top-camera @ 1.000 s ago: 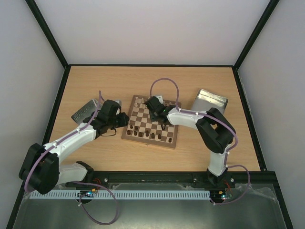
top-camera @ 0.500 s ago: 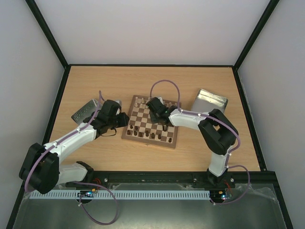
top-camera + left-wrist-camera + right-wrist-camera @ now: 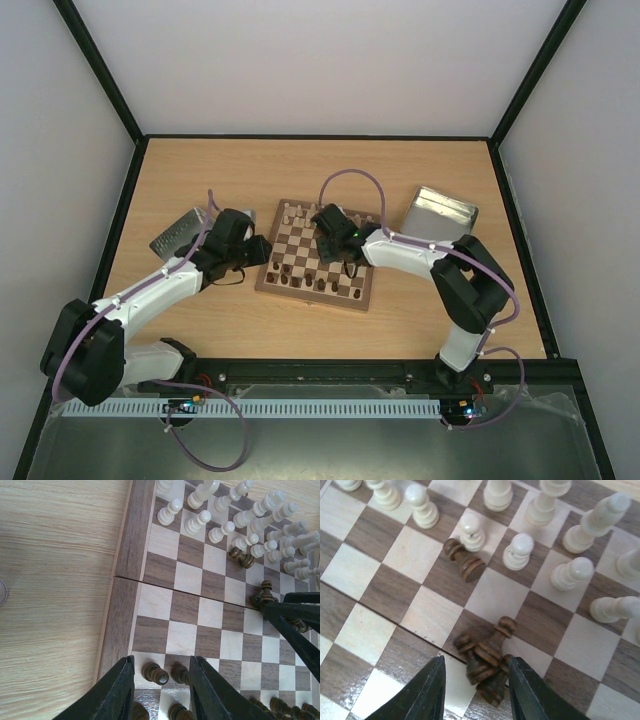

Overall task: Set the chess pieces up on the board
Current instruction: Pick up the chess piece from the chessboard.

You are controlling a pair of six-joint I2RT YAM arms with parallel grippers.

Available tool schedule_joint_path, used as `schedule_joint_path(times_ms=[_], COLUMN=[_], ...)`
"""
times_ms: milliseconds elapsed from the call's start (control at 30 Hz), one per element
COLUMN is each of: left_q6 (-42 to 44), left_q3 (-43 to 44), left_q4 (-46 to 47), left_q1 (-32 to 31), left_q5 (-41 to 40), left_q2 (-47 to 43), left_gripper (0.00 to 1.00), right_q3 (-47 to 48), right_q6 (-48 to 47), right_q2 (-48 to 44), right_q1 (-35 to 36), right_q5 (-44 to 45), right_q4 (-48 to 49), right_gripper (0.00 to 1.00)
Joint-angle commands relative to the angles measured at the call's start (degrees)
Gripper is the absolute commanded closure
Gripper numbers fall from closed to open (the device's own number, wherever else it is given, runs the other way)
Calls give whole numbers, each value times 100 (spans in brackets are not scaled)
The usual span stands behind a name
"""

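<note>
Meanwhile our left gripper (image 3: 161,662) has not budged: its fingers stand apart over the edge of the board (image 3: 125,585), with two upright dark pawns (image 3: 155,672) between them, unheld. Our right gripper (image 3: 476,662) has slid slightly rightward, and its fingers now stand apart around a toppled heap of dark pieces (image 3: 487,667), which we judge are next to be picked up and placed. We find no brand, label or writing to read.
</note>
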Motion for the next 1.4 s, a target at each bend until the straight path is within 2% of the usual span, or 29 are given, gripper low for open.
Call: schedule_joint_path(times_ms=[0,367,700,933,1100,1367], left_q6=[24,28,37,8,-95,-584], left_q3=[-19,-18,-12,-3,11,-10], left_q4=[24,50,71,200,376,997], left_q1=[45,46,45,45,45,37], left_q5=[45,79,236,478,798,1626], left_q2=[-38,-36,-74,-41,3,164], left_gripper=[66,66,66,65,63,59], right_q3=[261,565,596,561,300,-613], right_q6=[475,1220,1355,1644,1722,1785], right_q2=[-16,468,805,866,483,-524], right_q1=[-23,-24,-26,-34,-30,-30], right_q5=[510,1142,862,787,735,437], right_q4=[-162,-203,-170,-98,442,1760], right_gripper=[65,77,81,96,98,98])
